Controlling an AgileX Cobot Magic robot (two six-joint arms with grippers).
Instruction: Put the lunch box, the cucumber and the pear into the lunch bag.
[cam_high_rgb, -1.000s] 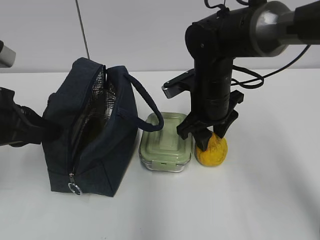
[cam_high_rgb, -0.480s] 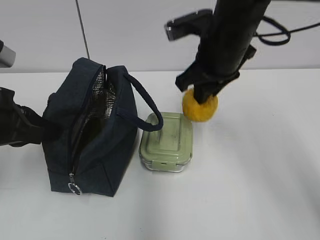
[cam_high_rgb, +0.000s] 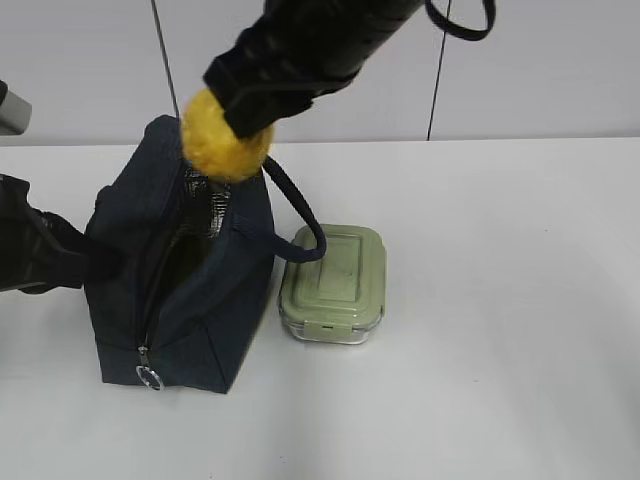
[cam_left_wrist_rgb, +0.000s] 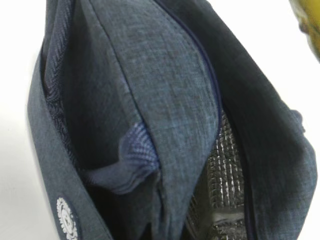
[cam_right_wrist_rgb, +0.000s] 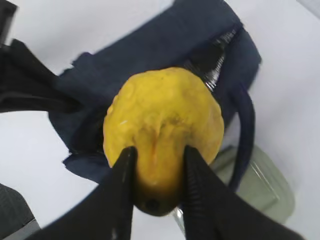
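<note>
My right gripper is shut on the yellow pear and holds it in the air over the far end of the open navy lunch bag. In the right wrist view the fingers clamp the pear above the bag. The sage-lidded lunch box sits on the table right of the bag, under its loop handle. My left gripper holds the bag's left wall; its fingers are hidden by fabric beside the foil lining. The cucumber is out of view.
The white table stretches to the right and front of the lunch box. The bag's zipper ring pull hangs at its near end. A dark cable runs down the back wall.
My right gripper has lifted the pear off the table to the right of the lunch box and carried it up and left to above the bag's mouth. Left arm and bag have not moved.
</note>
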